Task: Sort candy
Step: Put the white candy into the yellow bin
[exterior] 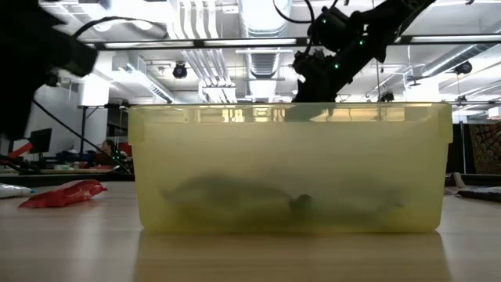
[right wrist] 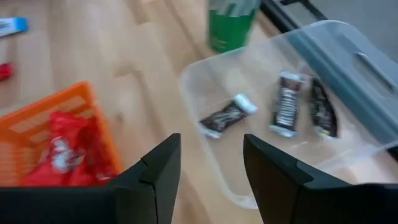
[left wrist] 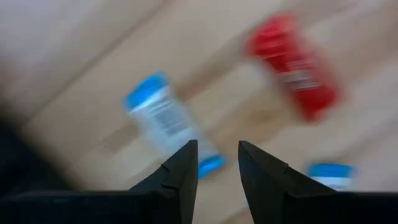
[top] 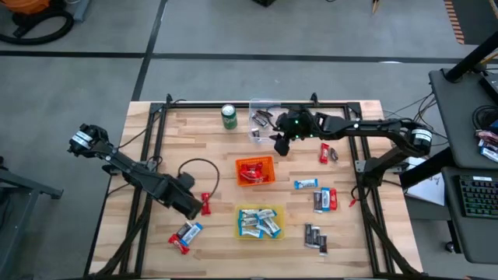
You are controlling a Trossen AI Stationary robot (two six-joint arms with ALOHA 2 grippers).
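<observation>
The wooden table (top: pixel 210 155) is carrying three bins in a rough line down its middle. The clear bin (right wrist: pixel 348 68) is sitting at the far edge beside the green drink can (top: pixel 229 116), and three dark-wrapped candy bars (right wrist: pixel 290 111) are lying inside it. The orange bin (top: pixel 255 171) at the centre is holding red-wrapped candy (right wrist: pixel 59 149). The yellow bin (top: pixel 260 222) nearest the front is holding blue-and-white candy bars (top: pixel 261 223). More candy is lying loose on the wood: a red and dark pair (top: pixel 327 153) and several mixed bars to the right of the bins, and a cluster of dark, blue-and-white and red bars at the front left, with a separate red bar near it.

The right gripper (top: pixel 282 143) is hanging over the near edge of the clear bin, jaws standing apart and empty. The left gripper (top: pixel 204 204) is hovering low at the front left beside a red bar (top: pixel 206 204), its fingers (left wrist: pixel 180 171) parted by a narrow gap with nothing between them.
</observation>
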